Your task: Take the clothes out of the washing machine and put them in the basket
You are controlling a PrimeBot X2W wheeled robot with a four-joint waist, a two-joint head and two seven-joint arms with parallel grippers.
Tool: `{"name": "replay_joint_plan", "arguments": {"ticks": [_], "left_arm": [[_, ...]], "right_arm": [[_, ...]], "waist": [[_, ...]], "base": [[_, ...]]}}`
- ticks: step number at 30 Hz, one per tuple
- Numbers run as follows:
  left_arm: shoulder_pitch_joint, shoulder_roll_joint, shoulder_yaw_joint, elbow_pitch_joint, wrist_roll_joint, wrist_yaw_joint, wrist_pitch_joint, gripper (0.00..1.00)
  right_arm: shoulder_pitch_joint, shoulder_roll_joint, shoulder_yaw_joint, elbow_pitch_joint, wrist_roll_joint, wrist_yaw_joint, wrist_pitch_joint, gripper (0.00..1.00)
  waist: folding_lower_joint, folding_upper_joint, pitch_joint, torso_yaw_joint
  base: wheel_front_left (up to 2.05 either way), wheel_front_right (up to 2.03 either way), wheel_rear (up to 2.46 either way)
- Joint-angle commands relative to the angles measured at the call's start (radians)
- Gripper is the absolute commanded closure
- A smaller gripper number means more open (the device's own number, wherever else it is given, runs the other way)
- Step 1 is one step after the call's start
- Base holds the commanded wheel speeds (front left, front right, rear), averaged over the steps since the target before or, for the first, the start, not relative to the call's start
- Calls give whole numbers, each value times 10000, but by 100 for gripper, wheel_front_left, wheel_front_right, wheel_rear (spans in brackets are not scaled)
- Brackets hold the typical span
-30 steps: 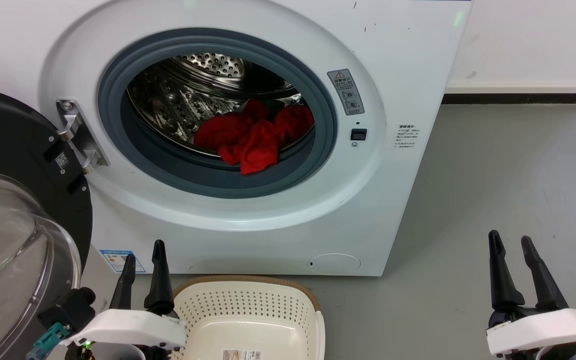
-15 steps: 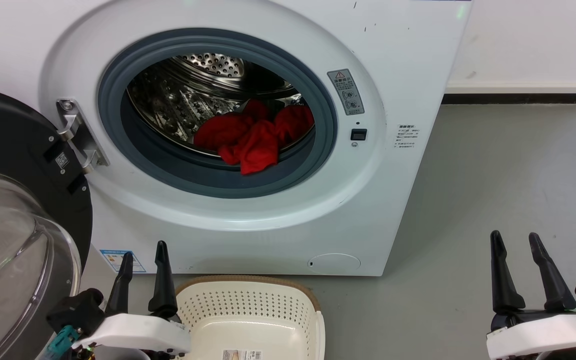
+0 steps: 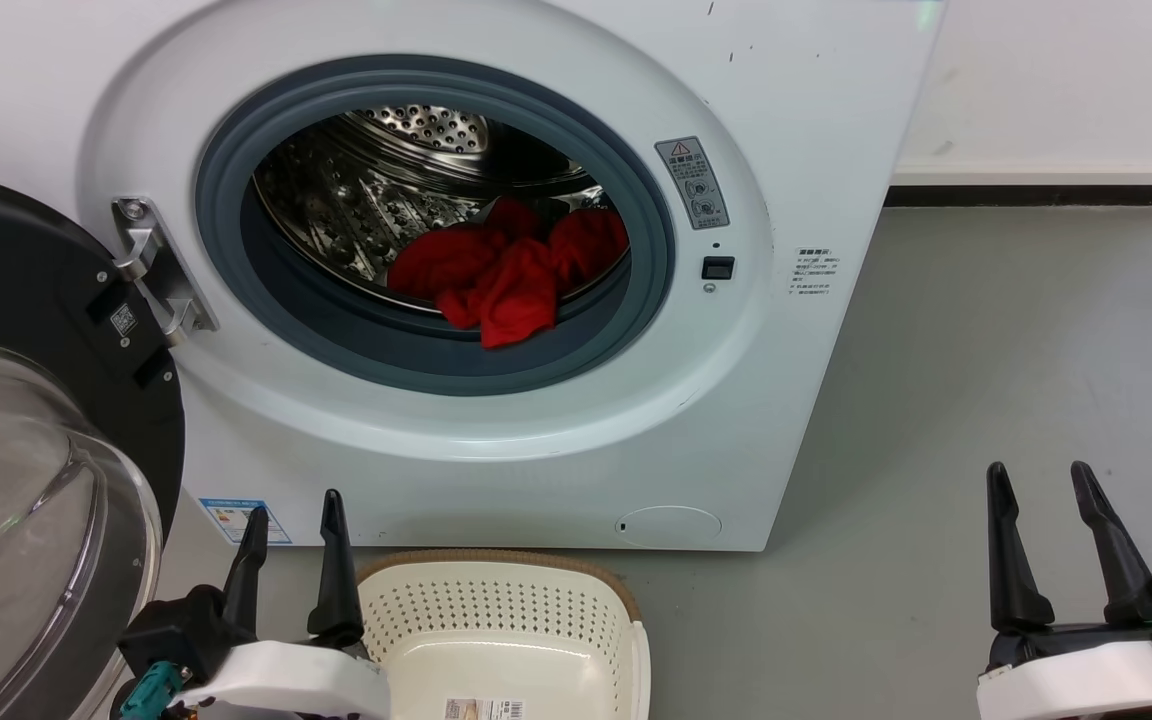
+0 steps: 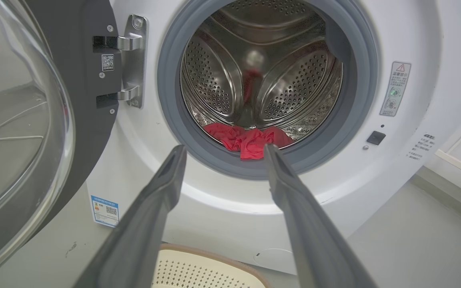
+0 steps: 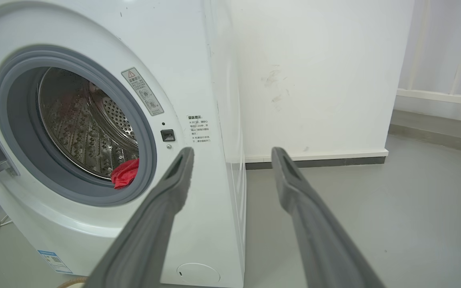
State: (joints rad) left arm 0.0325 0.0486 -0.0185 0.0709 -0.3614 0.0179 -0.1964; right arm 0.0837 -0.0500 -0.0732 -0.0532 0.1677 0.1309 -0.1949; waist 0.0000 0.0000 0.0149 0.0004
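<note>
The white washing machine (image 3: 816,130) stands with its round opening uncovered. Red clothes (image 3: 506,272) lie bunched at the front of the steel drum, one fold hanging over the grey rubber ring (image 3: 336,330). The same red clothes (image 4: 250,140) show between my left fingers in the left wrist view, and a corner of the clothes (image 5: 125,173) shows in the right wrist view. The cream basket (image 3: 506,600) sits on the floor below the opening. My left gripper (image 3: 294,512) is open beside the basket's left rim. My right gripper (image 3: 1038,480) is open over the floor at the lower right.
The black-rimmed glass door (image 3: 36,480) is swung open to the left, close to my left arm. Grey floor (image 3: 1016,330) stretches to the right of the machine. A white wall with a dark skirting (image 3: 1036,195) runs behind.
Both grippers have drifted slightly right and down in the head view. The fingers of each have stayed wide open. The clothes and basket have not moved.
</note>
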Motion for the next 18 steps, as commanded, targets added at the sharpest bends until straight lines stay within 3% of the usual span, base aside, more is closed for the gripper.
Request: {"name": "replay_joint_plan", "arguments": {"ticks": [1,18], "left_arm": [[16,21,-8,-34,239,-3,-88,0],[199,21,-87,100,1404,70,-430,0]], "right_arm": [[76,-10,-12,-119,-252,-3,-102,0],[342,-6,-37,-145,-1209,-3,-459,0]], "waist": [[0,0,-2,5],[0,0,-9,17]], "base": [[0,0,0],[0,0,0]]}}
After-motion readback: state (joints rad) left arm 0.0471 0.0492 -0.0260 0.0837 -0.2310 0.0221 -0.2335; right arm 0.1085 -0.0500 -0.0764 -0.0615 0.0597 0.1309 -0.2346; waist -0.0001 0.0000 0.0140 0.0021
